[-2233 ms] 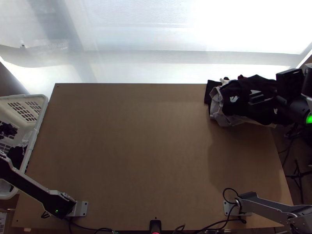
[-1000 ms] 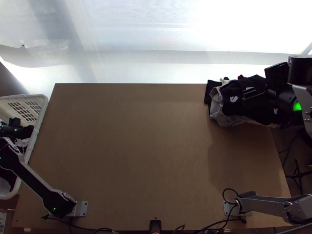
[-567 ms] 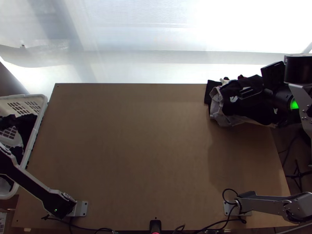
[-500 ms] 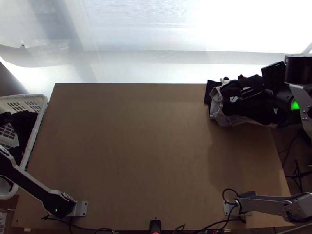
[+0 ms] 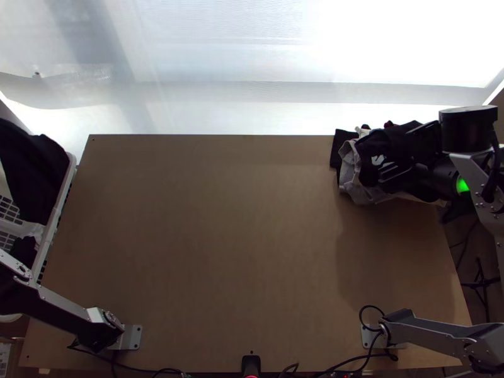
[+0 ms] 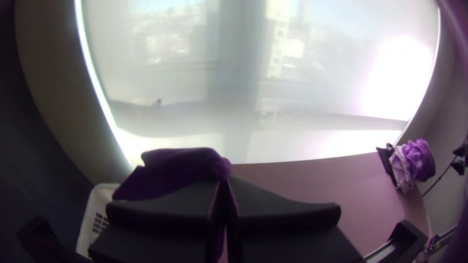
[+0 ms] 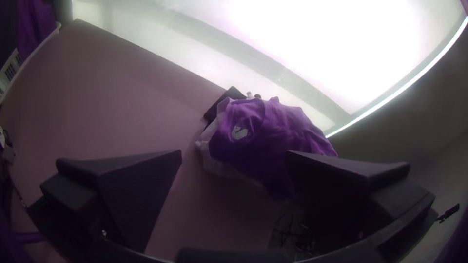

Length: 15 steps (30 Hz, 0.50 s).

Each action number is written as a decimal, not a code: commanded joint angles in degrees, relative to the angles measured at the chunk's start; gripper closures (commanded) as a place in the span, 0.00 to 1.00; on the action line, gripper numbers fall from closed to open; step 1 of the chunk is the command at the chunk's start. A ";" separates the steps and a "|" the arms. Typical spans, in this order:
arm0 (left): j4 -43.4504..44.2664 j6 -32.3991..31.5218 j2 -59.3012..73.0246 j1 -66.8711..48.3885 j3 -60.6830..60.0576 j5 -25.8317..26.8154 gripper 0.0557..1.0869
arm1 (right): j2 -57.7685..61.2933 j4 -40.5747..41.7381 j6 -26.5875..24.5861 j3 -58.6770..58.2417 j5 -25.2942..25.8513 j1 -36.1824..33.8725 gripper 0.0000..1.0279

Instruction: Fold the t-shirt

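Note:
My right gripper (image 5: 404, 151) stands open above the clothes pile in the top view, touching nothing that I can make out. In the right wrist view, the spread fingers of the right gripper (image 7: 234, 156) frame part of that pile. A black cloth (image 5: 31, 167), bunched and hanging, is over the basket at the left in the top view. My left gripper (image 6: 223, 187) is shut on this dark cloth (image 6: 173, 170) in the left wrist view; part of it drapes beside the fingers. Which part is held, I cannot tell.
The white basket (image 5: 63, 189) stands by the table's left edge, with more dark cloth inside. A pile of clothes (image 5: 359, 179) lies at the table's far right corner, a black garment with a white print on top. Cables run along the near edge of the table (image 5: 220, 252).
Black cloth has come up from the basket and now hangs higher at the far left, as the left arm has shifted. The right gripper has moved a little left and nearer over the pile.

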 commanded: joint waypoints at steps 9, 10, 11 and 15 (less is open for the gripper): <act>-6.47 -5.20 -18.63 -50.23 -5.19 -4.54 0.95 | -11.03 -0.10 -0.47 -13.23 -0.02 -2.22 0.05; -6.38 -5.90 -18.46 -56.03 -6.33 -6.83 0.95 | -12.09 -0.10 -0.47 -14.64 -0.02 -2.40 0.05; -6.12 -6.78 -17.84 -61.30 -6.95 -9.02 0.94 | -13.32 -0.10 -0.47 -16.05 -0.02 -2.75 0.05; -2.17 -11.44 -12.65 -76.24 -8.44 -12.45 0.94 | -18.41 -0.10 -0.73 -21.67 0.07 -4.68 0.05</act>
